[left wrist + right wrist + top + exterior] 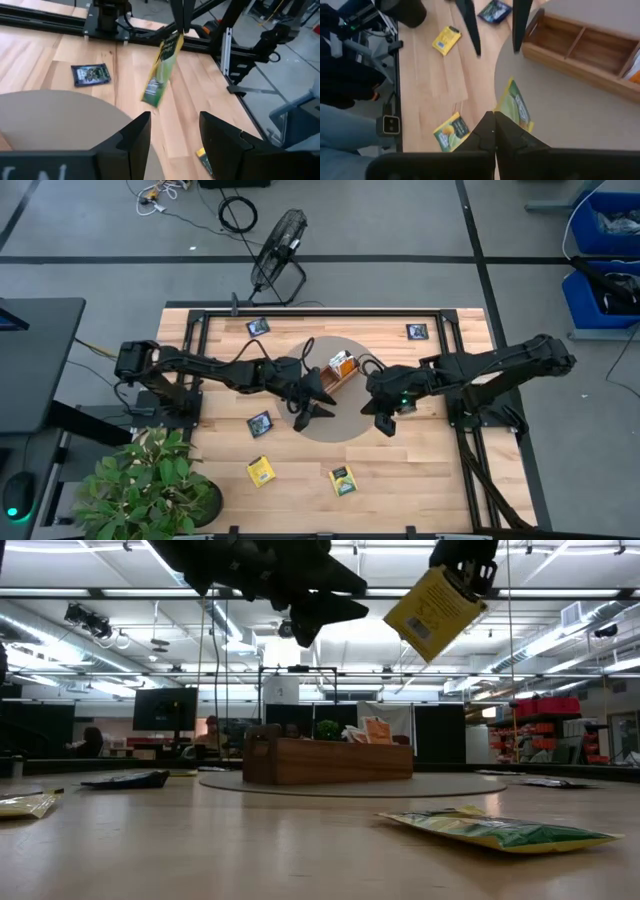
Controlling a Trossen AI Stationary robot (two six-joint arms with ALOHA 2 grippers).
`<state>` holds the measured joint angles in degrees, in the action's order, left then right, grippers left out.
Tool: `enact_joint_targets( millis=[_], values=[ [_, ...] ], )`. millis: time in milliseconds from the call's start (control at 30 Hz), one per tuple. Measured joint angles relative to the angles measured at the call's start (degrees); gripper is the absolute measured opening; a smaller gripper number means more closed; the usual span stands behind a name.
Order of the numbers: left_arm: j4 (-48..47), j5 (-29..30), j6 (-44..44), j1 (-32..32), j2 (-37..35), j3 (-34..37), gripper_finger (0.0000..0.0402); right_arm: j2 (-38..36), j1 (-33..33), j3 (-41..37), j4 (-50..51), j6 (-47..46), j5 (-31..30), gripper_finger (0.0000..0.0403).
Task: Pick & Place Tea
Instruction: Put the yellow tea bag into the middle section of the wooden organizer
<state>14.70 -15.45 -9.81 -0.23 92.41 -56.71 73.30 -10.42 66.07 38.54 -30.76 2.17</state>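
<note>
Low view first: nearest the lens a yellow-green packet [500, 830] lies flat on the surface [300, 850], another yellow one [25, 804] sits at the near left edge, and a dark navy packet [125, 780] rests farther back. Beyond them the wooden tray [330, 760] stands on the round mat [450, 783], with an orange-and-white packet [377, 730] already upright in one compartment. Above it all, the right tool [494, 131] is clamped shut on the corner of a yellow packet [435, 612], which dangles tilted in the air. The left tool [172, 132] hangs beside it over the mat with its fingers apart and nothing between them.

By my reading, the carry step is in hand: one tea packet is lifted and not yet placed. Next move calls for handing it over to the left tool, then bringing it over a free compartment of the tray, lowering it edge-first between the dividers, then letting go. Loose packets farther out [259, 326] await later picks.
</note>
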Motion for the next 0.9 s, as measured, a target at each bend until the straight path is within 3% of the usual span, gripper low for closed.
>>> enact_joint_targets(
  millis=[300,900],
  values=[
    [2.04,4.71,0.02,0.16,0.41,-0.29,0.0174,0.43,1.01,0.67,0.02,-0.02,1.64,0.0],
    [-1.11,1.16,2.18,-0.83,4.82,-5.22,0.0174,0.83,1.84,0.67,-1.64,-0.08,1.92,0.0]
  ],
)
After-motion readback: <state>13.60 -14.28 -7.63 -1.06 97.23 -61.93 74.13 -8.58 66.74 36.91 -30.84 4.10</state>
